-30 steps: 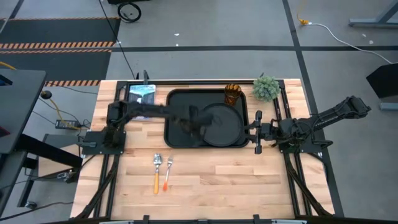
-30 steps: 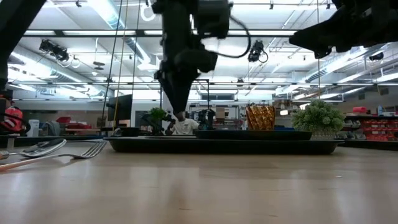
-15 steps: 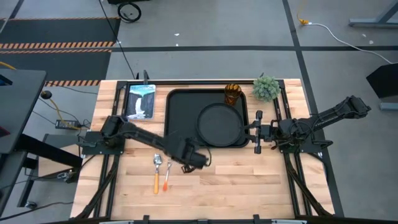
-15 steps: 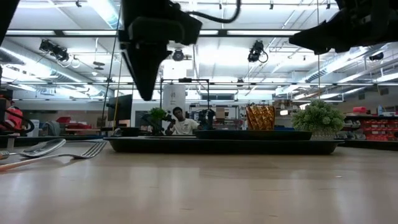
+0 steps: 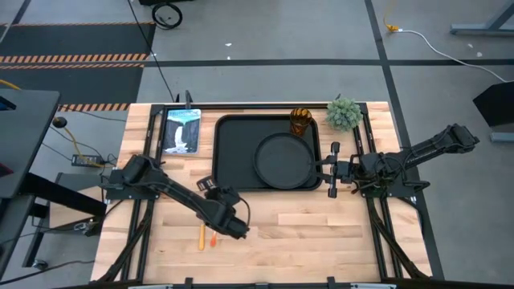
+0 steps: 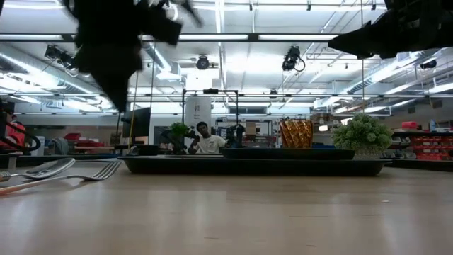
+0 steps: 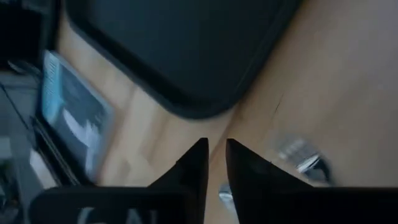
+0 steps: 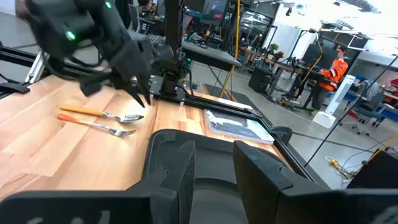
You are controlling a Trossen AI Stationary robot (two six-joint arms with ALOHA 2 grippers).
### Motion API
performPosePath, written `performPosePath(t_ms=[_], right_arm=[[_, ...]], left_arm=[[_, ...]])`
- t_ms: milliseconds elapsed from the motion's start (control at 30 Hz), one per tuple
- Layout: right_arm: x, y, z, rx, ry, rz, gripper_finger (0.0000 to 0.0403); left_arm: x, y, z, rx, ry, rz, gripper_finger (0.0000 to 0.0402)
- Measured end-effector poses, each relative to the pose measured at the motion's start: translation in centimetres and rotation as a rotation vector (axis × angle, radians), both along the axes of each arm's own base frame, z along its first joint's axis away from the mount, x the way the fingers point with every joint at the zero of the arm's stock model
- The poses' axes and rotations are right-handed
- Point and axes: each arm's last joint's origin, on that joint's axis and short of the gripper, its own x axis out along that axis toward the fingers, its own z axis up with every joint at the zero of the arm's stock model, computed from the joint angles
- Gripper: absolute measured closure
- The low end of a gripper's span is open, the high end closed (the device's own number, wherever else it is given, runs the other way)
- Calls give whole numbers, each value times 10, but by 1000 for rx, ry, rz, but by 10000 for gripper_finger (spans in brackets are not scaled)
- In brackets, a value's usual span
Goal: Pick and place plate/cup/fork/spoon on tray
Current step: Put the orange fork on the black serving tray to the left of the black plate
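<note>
The round black plate (image 5: pixel 283 159) lies flat on the black tray (image 5: pixel 233 132). The amber cup (image 5: pixel 299 120) stands in the tray's far right corner. The spoon (image 8: pixel 102 113) and fork (image 8: pixel 106 127) lie side by side on the table near the tray's near left corner. In the high view my left arm covers their heads, and only the handles (image 5: pixel 201 237) show. My left gripper (image 5: pixel 207 189) hangs above them, pointing down, shut and empty; it also shows in the right wrist view (image 8: pixel 143 99). My right gripper (image 5: pixel 328 170) waits at the tray's right edge, open and empty.
A small green potted plant (image 5: pixel 344 112) stands at the far right, beside the tray. A blue-and-white booklet (image 5: pixel 182 128) lies left of the tray. Bare wood stretches along the near side of the table to the right of the cutlery.
My left gripper has swung from above the plate on the tray toward the table's near edge and left. It now hangs over the spoon and fork. The plate and cup have stayed where they were on the tray.
</note>
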Motion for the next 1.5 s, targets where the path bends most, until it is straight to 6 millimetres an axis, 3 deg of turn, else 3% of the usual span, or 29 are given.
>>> performPosePath(t_ms=[167, 433, 667, 1033, 1500], right_arm=[[0, 0, 0, 2, -5, 0, 287], [0, -1, 3, 9, -35, -10, 287], [0, -1, 5, 13, -50, -9, 287], [0, -1, 5, 12, -50, -9, 287], [1, -1, 5, 15, -48, -1, 287]], left_arm=[[-29, 15, -25, -115, -58, 73, 368], [-57, 32, -16, -360, -376, 368, 391], [-51, 27, -31, -579, -490, 544, 367], [-46, 22, -33, -659, -489, 569, 251], [-41, 5, -53, -710, -443, 606, 244]])
